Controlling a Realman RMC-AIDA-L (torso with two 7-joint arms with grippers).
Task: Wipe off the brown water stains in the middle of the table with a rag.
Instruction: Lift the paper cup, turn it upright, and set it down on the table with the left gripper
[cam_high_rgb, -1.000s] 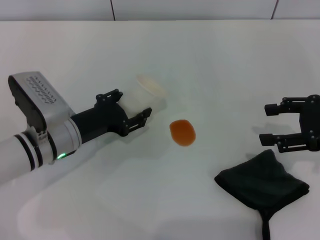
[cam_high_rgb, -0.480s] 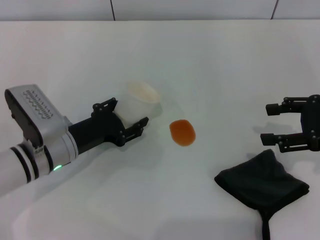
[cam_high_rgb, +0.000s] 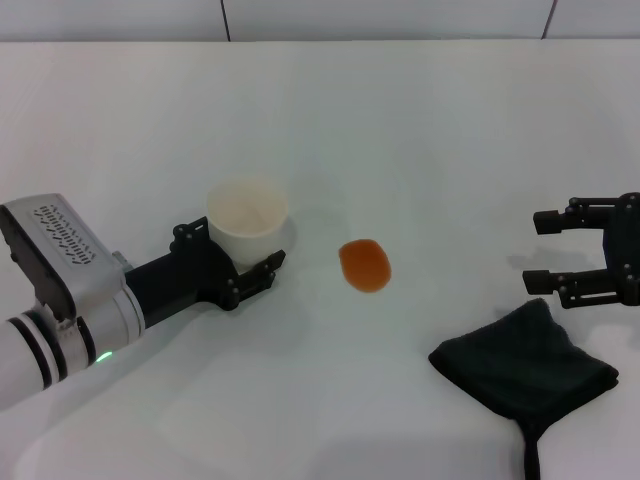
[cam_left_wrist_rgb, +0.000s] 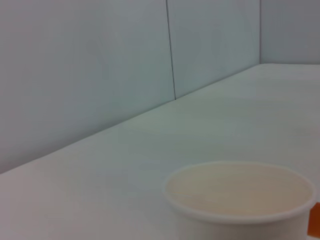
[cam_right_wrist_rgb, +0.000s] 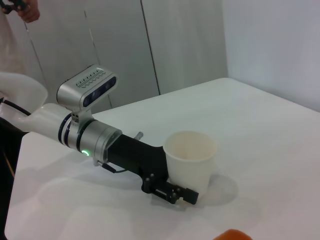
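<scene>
Within the last second your left tool (cam_high_rgb: 238, 270) tipped the paper cup (cam_high_rgb: 247, 219) upright and drew it clear of the brown water stains (cam_high_rgb: 364, 265) mid-worktop (cam_high_rgb: 420, 130); its fingers flanked the cup. Your right tool (cam_high_rgb: 545, 249), spread, hovered beside the untouched rag (cam_high_rgb: 522, 372).

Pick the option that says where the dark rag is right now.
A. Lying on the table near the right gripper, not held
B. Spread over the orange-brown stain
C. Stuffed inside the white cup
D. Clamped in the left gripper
A: the rag lies flat on the table just in front of the open right gripper, untouched, while the brown water stains sit uncovered and the left gripper is at the white cup.
</scene>
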